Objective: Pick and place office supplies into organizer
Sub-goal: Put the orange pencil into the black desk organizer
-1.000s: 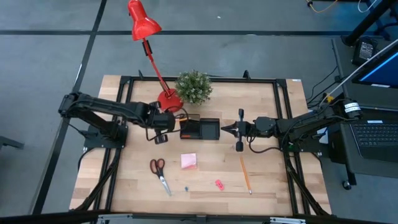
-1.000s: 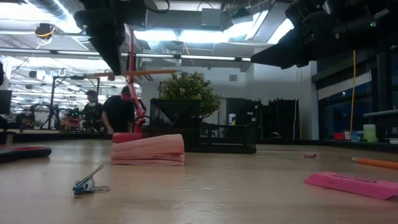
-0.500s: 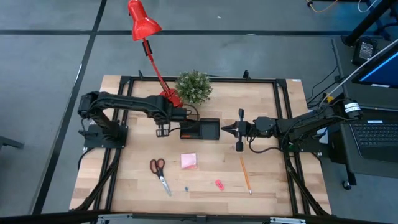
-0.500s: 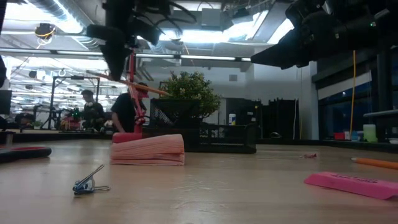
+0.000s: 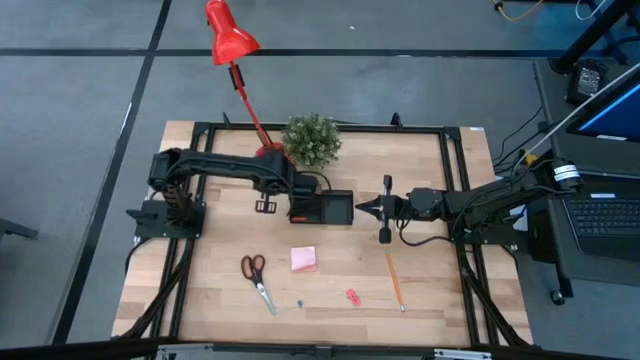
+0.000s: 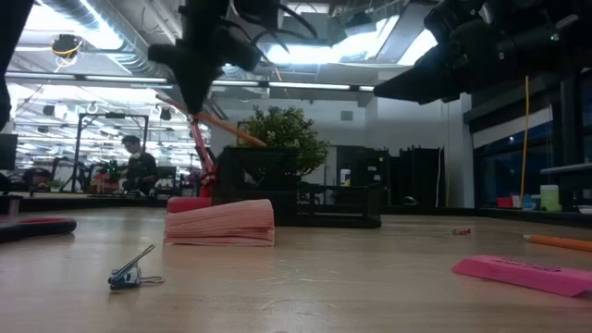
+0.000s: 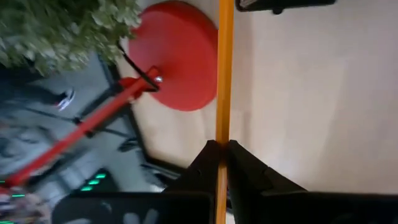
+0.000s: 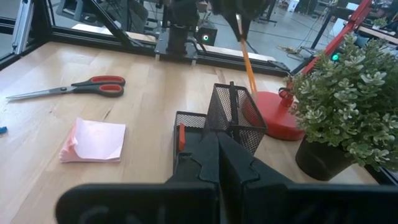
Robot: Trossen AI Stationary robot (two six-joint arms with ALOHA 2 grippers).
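Observation:
My left gripper [image 7: 222, 144] is shut on an orange pencil [image 7: 224, 74]. It hangs to the left of the black organizer [image 5: 322, 208]. The pencil slants down in the low view [image 6: 227, 128], and its lower end is at the rim of the organizer's mesh cup [image 8: 233, 115]. My right gripper [image 5: 362, 208] is shut, with its fingertips above the organizer's right end. Lying flat on the table are red-handled scissors [image 5: 256, 280], a pink sticky pad [image 5: 304, 259], a second pencil [image 5: 394, 278], a pink bit [image 5: 352, 296] and a small blue clip [image 6: 129, 270]. My left gripper pinches the pencil between its two fingertips [image 7: 208, 155], nearer the upper end. The fingers come from above, slanting down. The longer part [image 8: 247, 62] sticks out past them toward the mesh cup, lifted clear of the table. My right gripper: its shut fingertips do not touch the organizer.
The red lamp's round base [image 7: 177, 56] and the potted plant [image 5: 312, 138] stand just behind the organizer. The lamp's arm [image 5: 245, 95] leans away over the far edge. Bare wood lies along the table's left and right sides.
My left gripper has moved toward the table's far edge, staying left of the organizer near the lamp base. It has turned and tipped on the way. The pencil, level a second ago, now slants with its right end down at the mesh cup.

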